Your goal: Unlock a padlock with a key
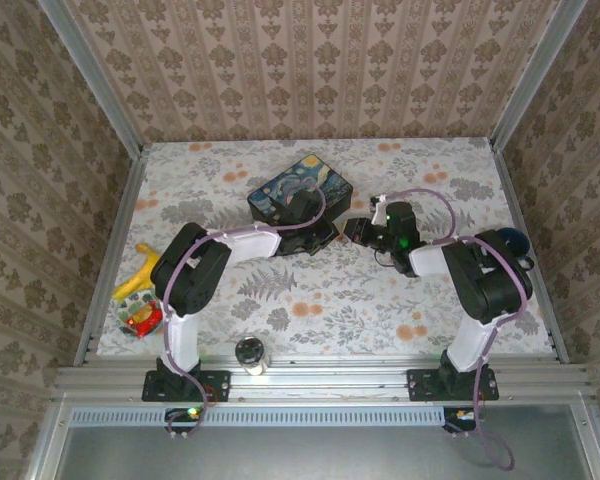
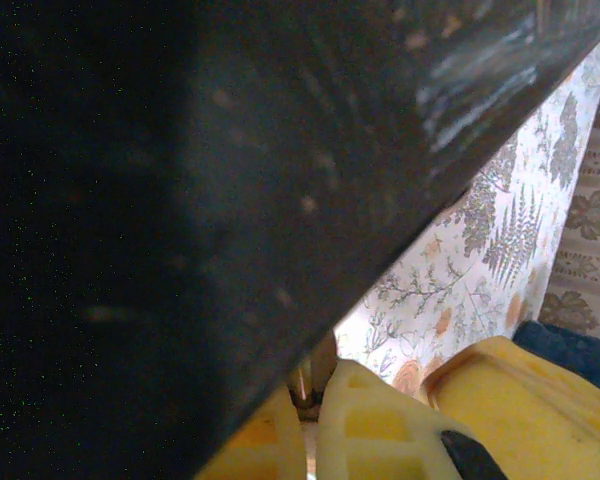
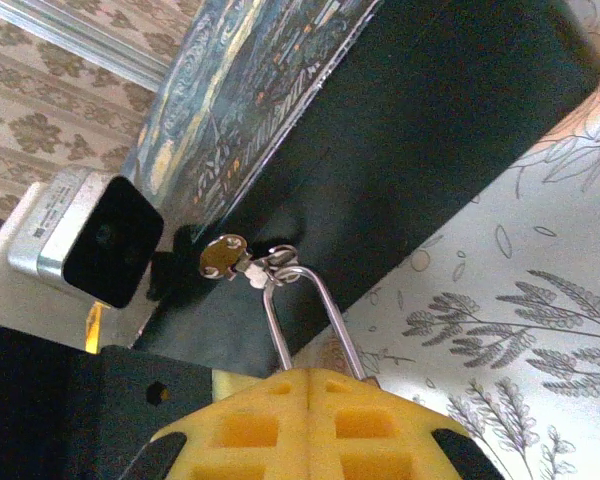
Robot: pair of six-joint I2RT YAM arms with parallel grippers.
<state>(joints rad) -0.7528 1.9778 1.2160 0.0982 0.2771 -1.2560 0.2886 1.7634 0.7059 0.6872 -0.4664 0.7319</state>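
1. Where the two arms meet in the overhead view, the tin box (image 1: 302,188) lies on the floral table (image 1: 330,300). The left gripper (image 1: 318,235) is against the box's near side. The right gripper (image 1: 355,230) is just off the box's near right corner, close to the left one. The tips are too small here to tell how they stand. A yellow toy (image 1: 132,278) lies well away from the box, at the table's left edge.

2. In the left wrist view, the box's dark wall (image 2: 180,200) takes up most of the picture. The left gripper's yellow fingers (image 2: 370,430) are pressed together right under the wall. A sliver of metal (image 2: 302,385) sits at their tips, touching the wall. Too little of it shows to name it or to say whether it is pinched. A yellow moulded part (image 2: 510,395) lies on the side away from the box, and I cannot tell what it belongs to.

3. In the right wrist view, the padlock (image 3: 276,335) hangs from the clasp (image 3: 270,265) on the box's dark side. Its thin silvery shackle is looped through the clasp and runs down away from the box. The right gripper's fingers (image 3: 250,420) are squeezed together in front of the padlock, hiding its body. A brass-coloured disc (image 3: 220,255) sits on the box wall just beside the clasp.
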